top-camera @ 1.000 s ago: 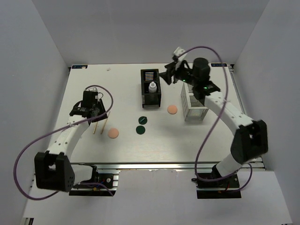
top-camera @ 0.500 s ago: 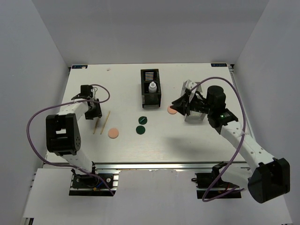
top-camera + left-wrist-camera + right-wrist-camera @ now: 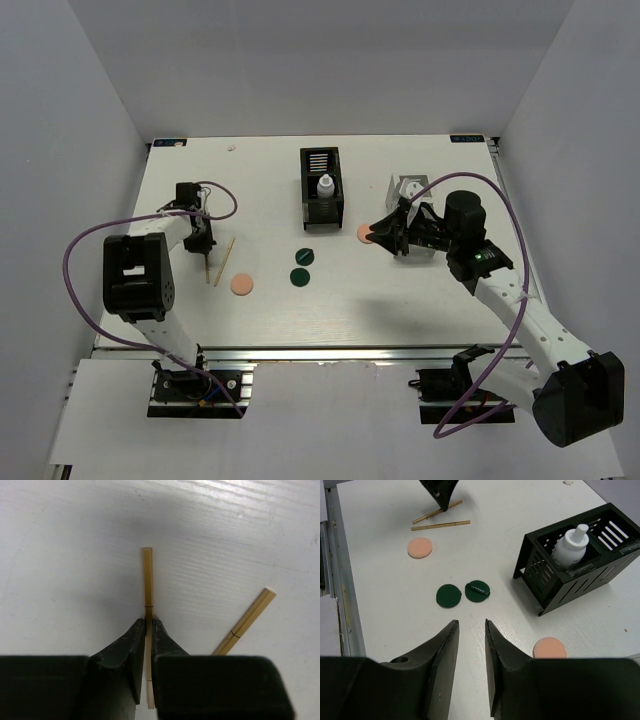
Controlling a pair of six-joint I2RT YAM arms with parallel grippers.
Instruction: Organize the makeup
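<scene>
Now the left gripper [image 3: 148,626] is clamped on one tan stick [image 3: 147,577], at the 9 o'clock side of the table [image 3: 270,200]. The second stick [image 3: 246,621] lies near it toward 3 o'clock, not touching. The right gripper [image 3: 470,625] has its jaws a little apart with nothing between them, near one peach puff [image 3: 367,234] toward 3 o'clock. The white bottle [image 3: 325,186] stands in the black box [image 3: 304,190] at 12 o'clock. Two green discs [image 3: 306,256] lie at the centre, and the other puff [image 3: 242,284] at 8 o'clock.
</scene>
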